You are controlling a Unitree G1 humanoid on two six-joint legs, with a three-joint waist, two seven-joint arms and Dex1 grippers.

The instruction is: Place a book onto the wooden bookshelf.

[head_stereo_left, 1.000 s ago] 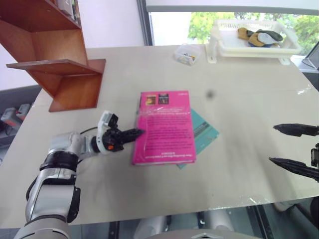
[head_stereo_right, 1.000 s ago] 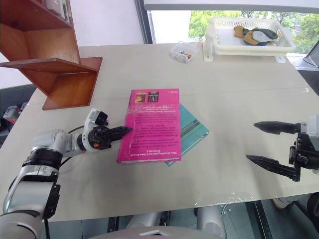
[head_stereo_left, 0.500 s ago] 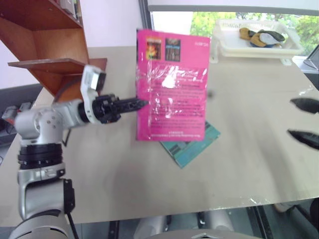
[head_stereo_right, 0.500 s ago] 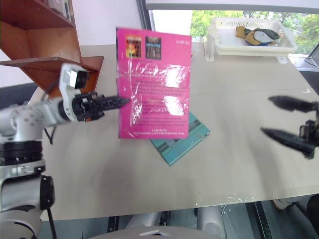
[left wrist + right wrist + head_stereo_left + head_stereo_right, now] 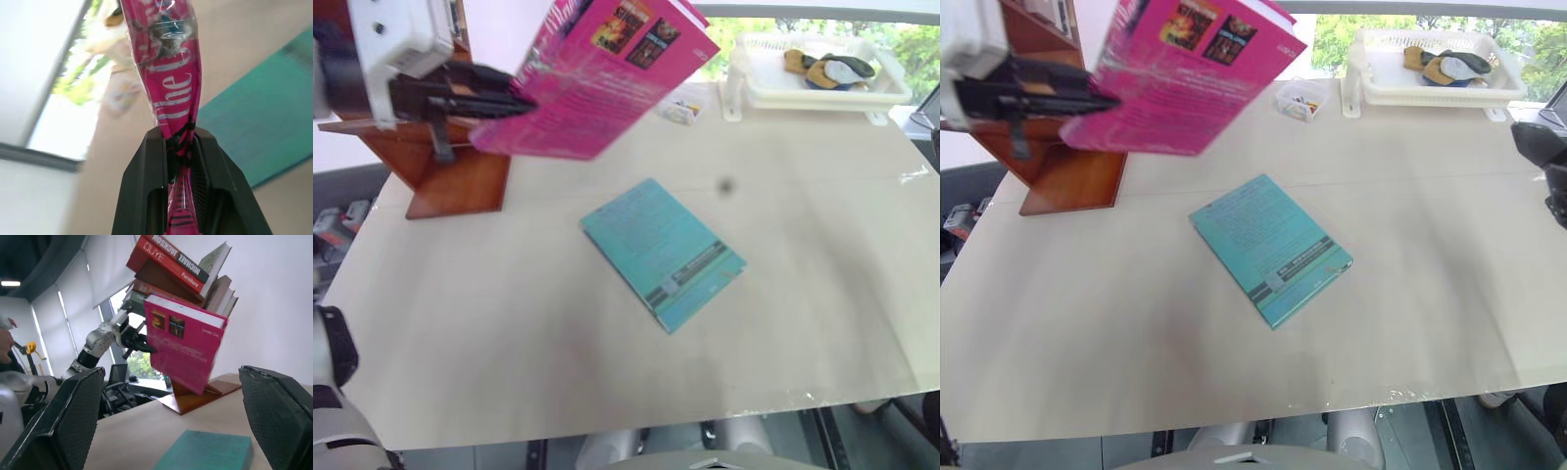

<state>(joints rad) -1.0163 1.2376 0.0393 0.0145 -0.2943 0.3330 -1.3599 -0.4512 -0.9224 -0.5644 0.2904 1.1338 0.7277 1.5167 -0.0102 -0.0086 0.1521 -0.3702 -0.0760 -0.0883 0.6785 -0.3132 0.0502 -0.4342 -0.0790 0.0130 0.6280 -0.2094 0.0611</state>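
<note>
Head views: two books. Pink book (image 5: pixel 597 83) is up in the air, tilted, back cover facing the camera, two small dark pictures at its high end. Left gripper (image 5: pixel 504 100) is clamped on its edge, just in front of the shelf (image 5: pixel 445 166) at the table's far left corner. Teal book (image 5: pixel 664 253) lies flat mid-table (image 5: pixel 509 323), well apart from the pink one. One white basket (image 5: pixel 818 88) at the far right edge with a few yellow, dark and light items in it. One small clear box (image 5: pixel 683 106) beside the basket, small coloured bits inside, can't tell what.

Left wrist view: both black fingers (image 5: pixel 146 186) pinch the pink book's edge, glossy wrap visible, teal book below on the table.

Right wrist view: right gripper (image 5: pixel 171 431) is spread wide, nothing between the fingers. Past it: pink book held by the left gripper, shelf behind stacked with several leaning books (image 5: pixel 176 264), count unclear, teal book on the table. A person (image 5: pixel 7 342) at the edge.
</note>
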